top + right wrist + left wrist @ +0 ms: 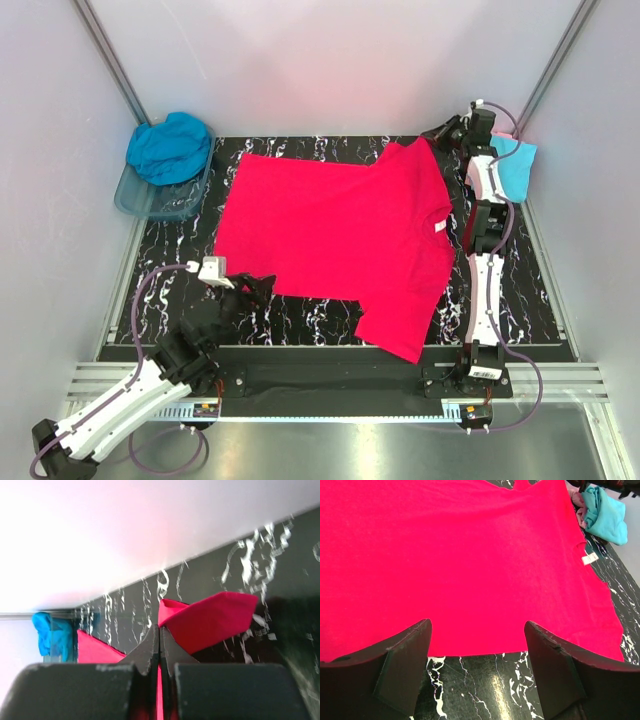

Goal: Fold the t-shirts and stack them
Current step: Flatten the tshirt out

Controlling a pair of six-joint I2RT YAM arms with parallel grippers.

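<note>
The bright pink-red t-shirt (335,235) lies spread flat on the black marbled table (180,290), its white neck label at the right. My right gripper (440,131) is shut on its far right sleeve (210,620) at the table's back edge, with red cloth between the jaws. My left gripper (262,288) is open and empty just off the shirt's near left hem (475,647), low over the table. The teal-blue shirt (170,147) lies bunched in the tub. The light cyan shirt (517,167) and pale pink shirt (483,178) lie at the far right.
A clear bluish plastic tub (155,200) stands at the back left corner. White walls close the back and both sides. The right arm (487,290) stretches along the right side of the table. A metal rail (330,385) runs along the near edge.
</note>
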